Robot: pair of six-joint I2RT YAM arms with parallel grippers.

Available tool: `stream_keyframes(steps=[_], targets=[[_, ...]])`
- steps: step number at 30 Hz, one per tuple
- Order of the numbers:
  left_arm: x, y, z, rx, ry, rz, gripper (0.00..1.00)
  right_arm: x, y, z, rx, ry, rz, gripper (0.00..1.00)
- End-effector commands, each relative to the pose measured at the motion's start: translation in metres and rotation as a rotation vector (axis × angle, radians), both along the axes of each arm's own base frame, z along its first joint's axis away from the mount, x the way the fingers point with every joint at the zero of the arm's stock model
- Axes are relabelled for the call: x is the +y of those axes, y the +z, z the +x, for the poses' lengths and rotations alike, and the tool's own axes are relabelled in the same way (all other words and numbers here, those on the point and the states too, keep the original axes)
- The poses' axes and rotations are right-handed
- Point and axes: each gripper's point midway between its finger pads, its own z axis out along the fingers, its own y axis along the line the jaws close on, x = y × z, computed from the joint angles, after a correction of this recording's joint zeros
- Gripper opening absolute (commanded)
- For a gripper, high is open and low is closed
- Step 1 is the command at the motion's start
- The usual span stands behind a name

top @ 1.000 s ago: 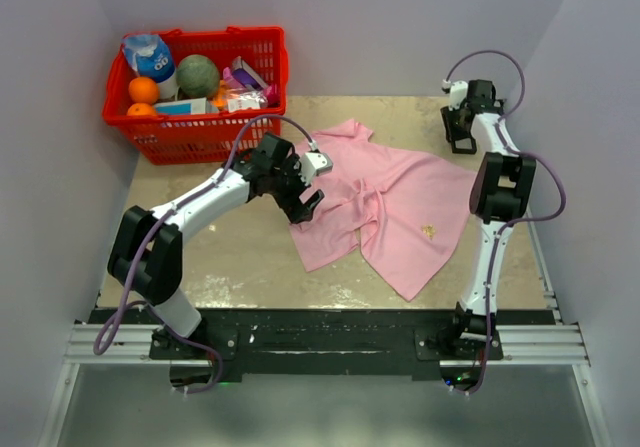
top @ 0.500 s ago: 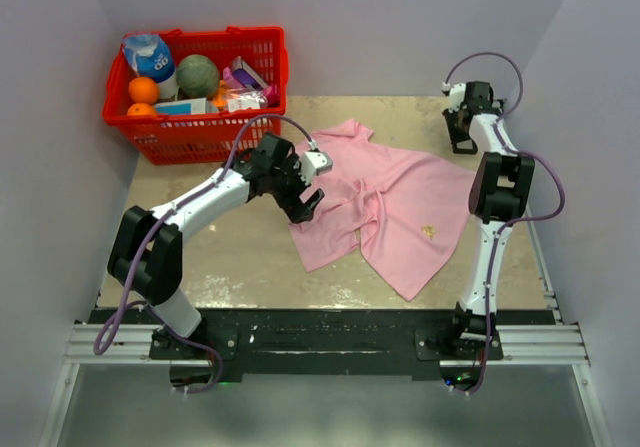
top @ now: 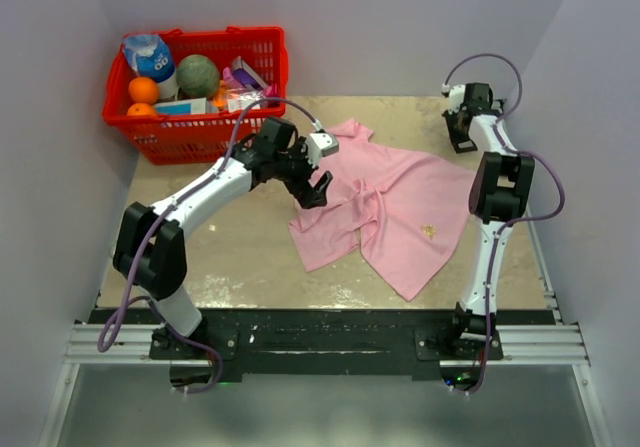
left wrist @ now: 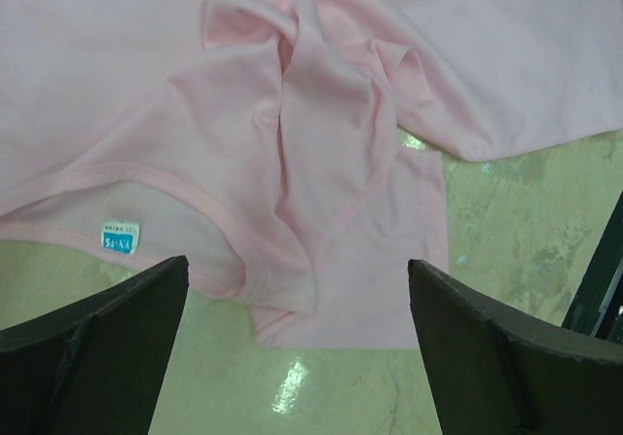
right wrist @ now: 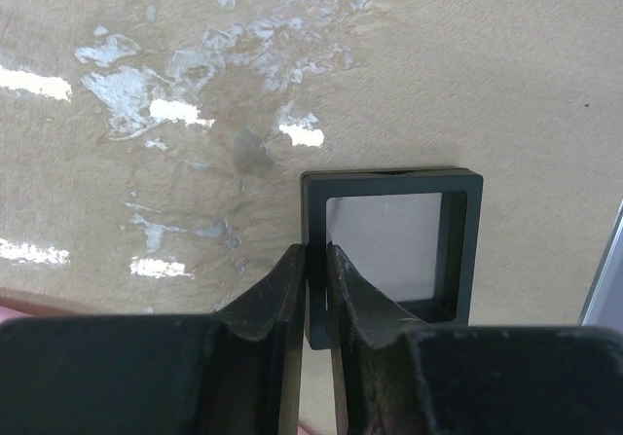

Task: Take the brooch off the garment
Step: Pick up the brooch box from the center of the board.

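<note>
Brooch [top: 428, 231], gold, dots pink shirt [top: 400, 189]; left jaws gape empty, right jaws pinch frame [right wrist: 389, 179].

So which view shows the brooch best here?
Top external: the brooch is a tiny pale speck on the pink shirt, toward its right. Left wrist shows only collar folds and the size tag; right wrist only table and a black frame, no brooch.

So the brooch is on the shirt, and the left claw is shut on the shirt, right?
Not quite. The brooch is on the shirt, but the left claw is open, not shut: the left wrist view shows its fingers spread wide apart.
</note>
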Motion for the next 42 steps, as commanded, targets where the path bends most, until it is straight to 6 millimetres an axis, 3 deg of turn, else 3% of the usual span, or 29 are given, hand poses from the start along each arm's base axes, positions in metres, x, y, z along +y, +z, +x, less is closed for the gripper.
stream_keyframes(steps=[1, 6, 8, 10, 12, 14, 15, 16, 17, 19, 21, 22, 23, 24, 25, 26, 28, 29, 36, 39, 42], targets=[[-0.018, 0.024, 0.009, -0.018, -0.022, -0.088, 1.00, 0.003, -0.008, -0.008, 0.037, 0.005, -0.014, 0.18], [-0.016, 0.022, 0.006, -0.010, -0.021, -0.087, 1.00, 0.003, -0.010, -0.007, 0.040, 0.008, -0.012, 0.17], [-0.016, 0.023, 0.006, -0.012, -0.018, -0.089, 1.00, 0.002, -0.005, -0.007, 0.032, 0.003, -0.012, 0.13], [-0.019, 0.025, 0.005, -0.010, -0.027, -0.102, 1.00, 0.005, 0.015, -0.008, 0.007, 0.008, -0.006, 0.06], [-0.024, 0.036, 0.005, -0.014, -0.045, -0.140, 0.99, 0.021, 0.040, -0.010, -0.026, 0.056, 0.064, 0.00], [-0.037, 0.057, 0.002, 0.009, -0.062, -0.221, 1.00, 0.067, 0.094, -0.030, -0.080, 0.219, 0.245, 0.00], [-0.043, 0.072, 0.009, -0.018, -0.062, -0.277, 1.00, 0.085, 0.150, -0.041, -0.187, 0.299, 0.293, 0.00], [-0.051, 0.085, 0.004, 0.033, -0.075, -0.352, 1.00, 0.104, 0.151, -0.064, -0.184, 0.361, 0.360, 0.00], [-0.056, 0.103, 0.007, 0.019, -0.096, -0.404, 0.99, 0.135, 0.173, -0.083, -0.234, 0.500, 0.463, 0.00], [-0.067, 0.130, 0.016, 0.071, -0.108, -0.513, 0.99, 0.156, 0.211, -0.118, -0.353, 0.595, 0.467, 0.00], [-0.071, 0.142, 0.023, 0.114, -0.122, -0.569, 0.97, 0.181, 0.224, -0.150, -0.368, 0.711, 0.507, 0.00], [-0.075, 0.142, 0.018, 0.221, -0.137, -0.612, 0.95, 0.188, 0.232, -0.170, -0.377, 0.743, 0.510, 0.00], [-0.078, 0.156, 0.023, 0.179, -0.178, -0.679, 0.91, 0.199, 0.238, -0.182, -0.382, 0.772, 0.511, 0.00], [-0.077, 0.161, 0.013, 0.216, -0.233, -0.718, 0.86, 0.204, 0.243, -0.192, -0.392, 0.788, 0.511, 0.00], [-0.077, 0.153, 0.005, 0.352, -0.217, -0.748, 0.81, 0.209, 0.253, -0.211, -0.423, 0.807, 0.501, 0.00], [-0.078, 0.167, 0.002, 0.280, -0.289, -0.801, 0.71, 0.222, 0.258, -0.223, -0.431, 0.829, 0.519, 0.00], [-0.078, 0.166, -0.003, 0.309, -0.311, -0.815, 0.67, 0.229, 0.266, -0.231, -0.484, 0.805, 0.539, 0.00], [-0.079, 0.166, -0.001, 0.299, -0.306, -0.814, 0.67, 0.233, 0.277, -0.237, -0.473, 0.741, 0.629, 0.00], [-0.093, 0.190, 0.010, 0.176, -0.289, -0.872, 0.72, 0.256, 0.313, -0.232, -0.355, 0.584, 1.029, 0.00], [-0.097, 0.194, 0.011, 0.184, -0.283, -0.912, 0.71, 0.261, 0.313, -0.229, -0.287, 0.545, 1.103, 0.00], [-0.103, 0.183, 0.024, 0.199, -0.221, -0.892, 0.71, 0.265, 0.319, -0.229, -0.261, 0.549, 1.143, 0.00]])
